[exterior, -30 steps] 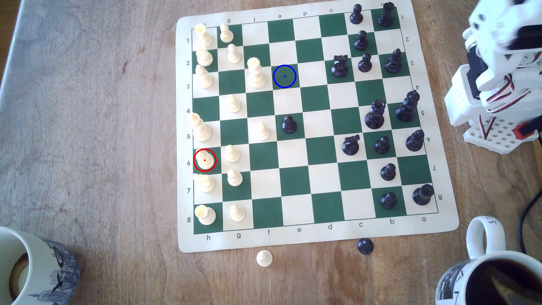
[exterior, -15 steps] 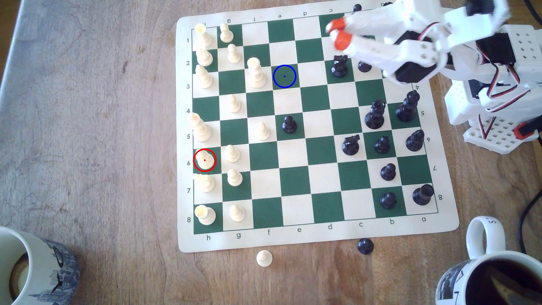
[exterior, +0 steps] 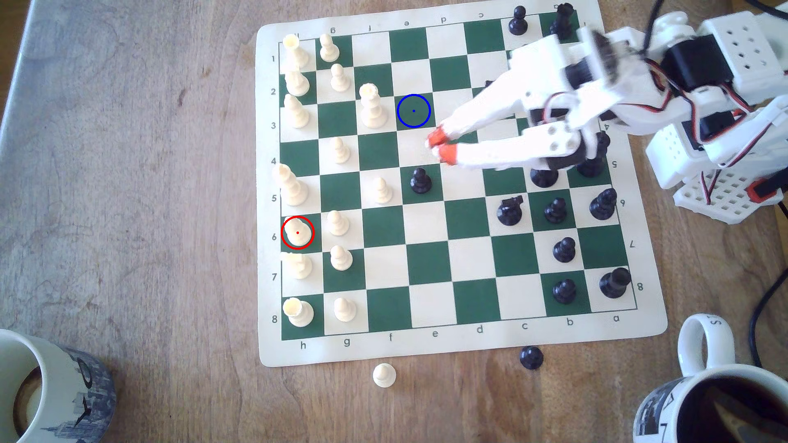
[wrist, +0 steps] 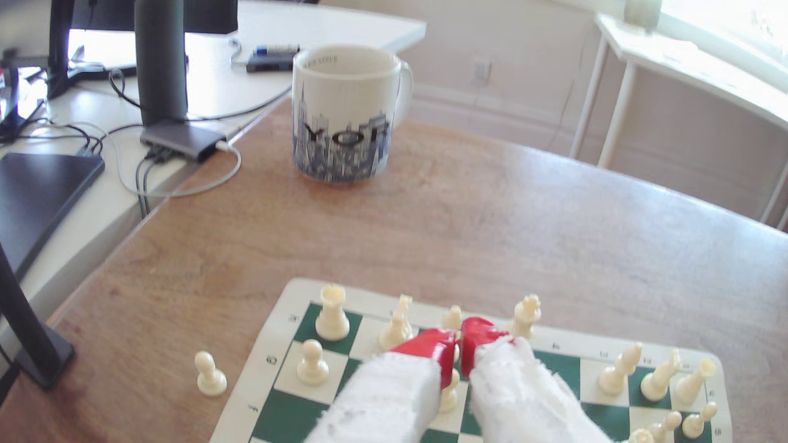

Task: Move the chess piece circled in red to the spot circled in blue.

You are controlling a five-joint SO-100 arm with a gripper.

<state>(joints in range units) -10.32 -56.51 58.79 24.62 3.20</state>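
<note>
You are looking at the reach, the first step: nothing is picked up yet. Going from the exterior view's left to its right, the cream bishop [exterior: 297, 232] is standing upright inside the red ring on a green square at the left edge of the chess mat [exterior: 469, 345], on the row marked 6. It is showing a smooth, rounded, tapering head on a round base, taller than the pawn [exterior: 337, 223] just beside it on its right and shorter than the tall crowned piece [exterior: 290, 185] on the neighbouring square above it in that view. A knight-like cream piece [exterior: 298, 265] is sitting on the square below it, so the bishop is hemmed in on three sides.

Further right, the blue-ringed green square [exterior: 413, 110] is lying bare on row 3, just beside a tall cream queen-like piece [exterior: 371, 106].

Right again, the end effector [exterior: 439, 145] is hovering over the middle of the mat, near the blue ring and well apart from the bishop. Its red tips are sitting nearly together with only a thin slit between them, and they are gripping nothing; the wrist view [wrist: 458, 347] is showing the same narrow gap.

Your next move, as I judge it, is calling for carrying the tips on across to the bishop, spreading them wide enough for its head, and coming down from above, since the neighbours are leaving little room at the sides.
</note>
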